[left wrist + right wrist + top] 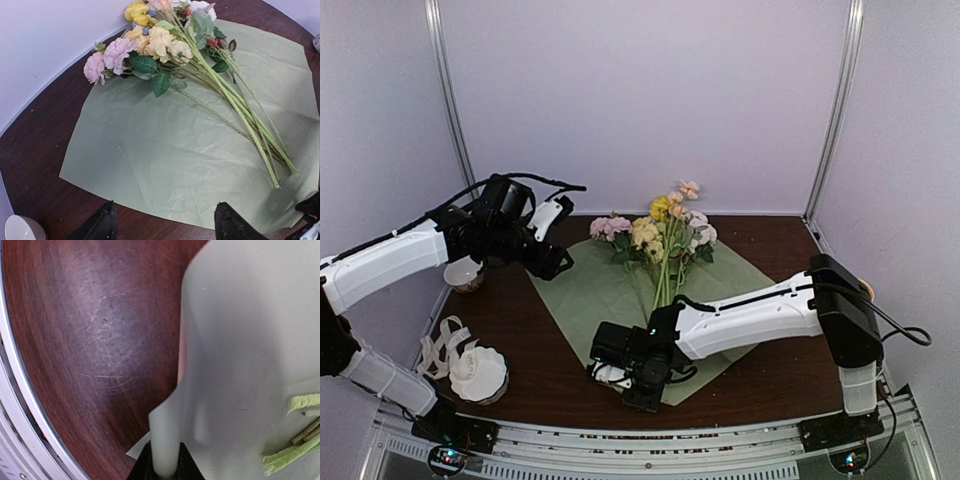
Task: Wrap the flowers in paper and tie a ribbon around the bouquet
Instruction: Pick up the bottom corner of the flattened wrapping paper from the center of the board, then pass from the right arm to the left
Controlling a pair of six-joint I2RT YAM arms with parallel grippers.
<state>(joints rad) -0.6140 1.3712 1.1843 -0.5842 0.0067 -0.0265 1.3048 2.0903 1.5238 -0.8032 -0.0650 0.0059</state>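
1. The top view sits high behind the arms and looks forward and down over the whole bench (770,250) to the back wall. The left hand (560,240) and right hand (612,376) lie well below it.
2. The left wrist view looks down from mid height, past its own fingertips (100,225), at the paper (165,160) and flowers (165,45). The top view shows both too.
3. The right wrist view is very close, facing a paper corner and bare bench. It shares the stem ends (295,440) with the left wrist view.
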